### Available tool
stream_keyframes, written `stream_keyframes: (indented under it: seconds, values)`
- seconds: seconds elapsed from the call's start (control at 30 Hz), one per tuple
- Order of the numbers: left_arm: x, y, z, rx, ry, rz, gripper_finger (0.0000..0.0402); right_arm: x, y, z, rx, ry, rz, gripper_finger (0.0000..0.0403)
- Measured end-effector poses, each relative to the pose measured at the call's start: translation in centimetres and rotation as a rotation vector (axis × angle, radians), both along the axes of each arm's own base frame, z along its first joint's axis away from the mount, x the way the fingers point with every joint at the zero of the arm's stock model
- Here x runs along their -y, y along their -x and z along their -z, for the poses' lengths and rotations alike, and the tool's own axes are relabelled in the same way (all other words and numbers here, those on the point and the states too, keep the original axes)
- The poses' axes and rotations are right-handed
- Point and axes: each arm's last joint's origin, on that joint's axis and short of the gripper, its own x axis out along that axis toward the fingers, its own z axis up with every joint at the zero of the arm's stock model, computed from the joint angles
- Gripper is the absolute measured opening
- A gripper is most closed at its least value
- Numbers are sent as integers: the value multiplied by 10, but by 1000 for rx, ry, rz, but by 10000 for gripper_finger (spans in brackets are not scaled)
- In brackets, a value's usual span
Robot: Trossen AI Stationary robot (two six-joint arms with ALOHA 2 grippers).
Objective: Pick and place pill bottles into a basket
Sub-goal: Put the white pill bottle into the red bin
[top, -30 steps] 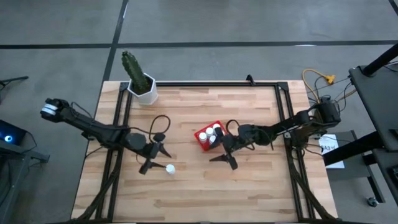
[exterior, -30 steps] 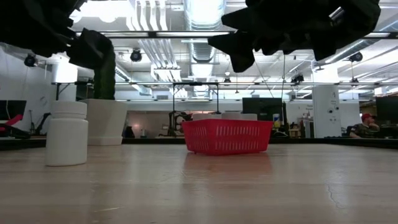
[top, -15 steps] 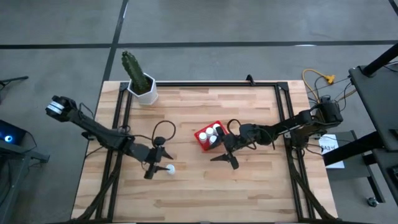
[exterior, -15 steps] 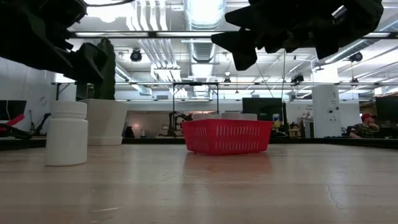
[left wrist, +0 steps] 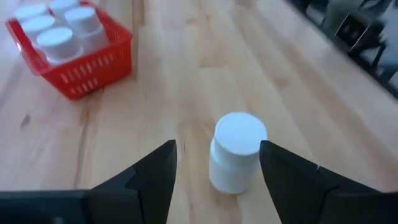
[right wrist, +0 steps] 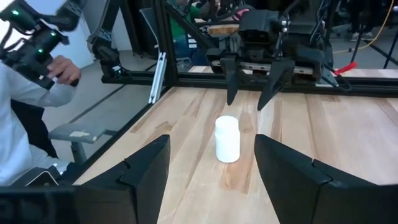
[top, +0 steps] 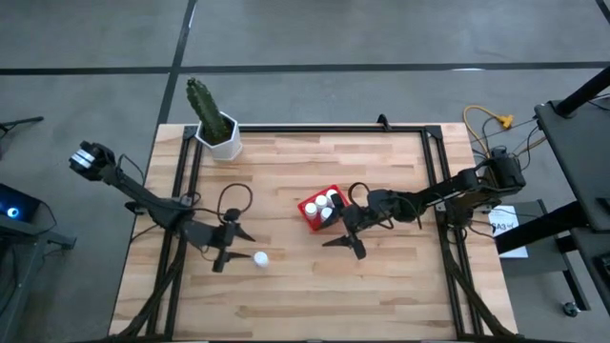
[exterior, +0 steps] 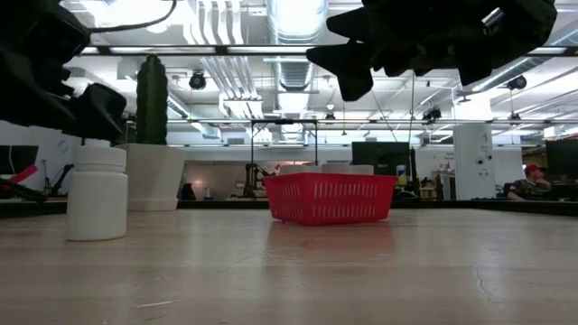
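Observation:
One white pill bottle [top: 259,258] stands upright on its base on the wooden table, toward the near left; it also shows in the low view [exterior: 97,194]. The red basket [top: 321,208] sits mid-table with several white bottles [left wrist: 59,28] standing in it. My left gripper [top: 232,250] is open just left of the lone bottle [left wrist: 236,152], its fingers [left wrist: 155,180] short of it on either side, touching nothing. My right gripper [top: 345,240] is open and empty above the table just right of the basket, pointing toward the lone bottle [right wrist: 227,138].
A cactus in a white hexagonal pot [top: 221,138] stands at the table's far left corner. A black frame rail [top: 315,129] runs along the table's edges. A person [right wrist: 25,106] stands beyond the table's left side. Bare wood [top: 381,295] lies along the near side.
My left gripper first moved in toward the lone bottle, then drew back a little toward the table's left edge, staying open. The bottle has not moved. My right arm has kept still.

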Motion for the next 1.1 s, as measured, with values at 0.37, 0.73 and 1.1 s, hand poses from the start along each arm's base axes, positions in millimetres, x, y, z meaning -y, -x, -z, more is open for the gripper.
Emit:
stream_keyframes:
  seconds: [0.37,0.73,1.1]
  values:
    - [-4,9,8,93,78,44,212,0,0,-1,15,2,0,224]
    - [3,5,19,90,101,61,212,0,0,-1,15,8,-1,224]
    - [11,-4,34,53,106,59,212,0,0,-1,14,7,-1,224]
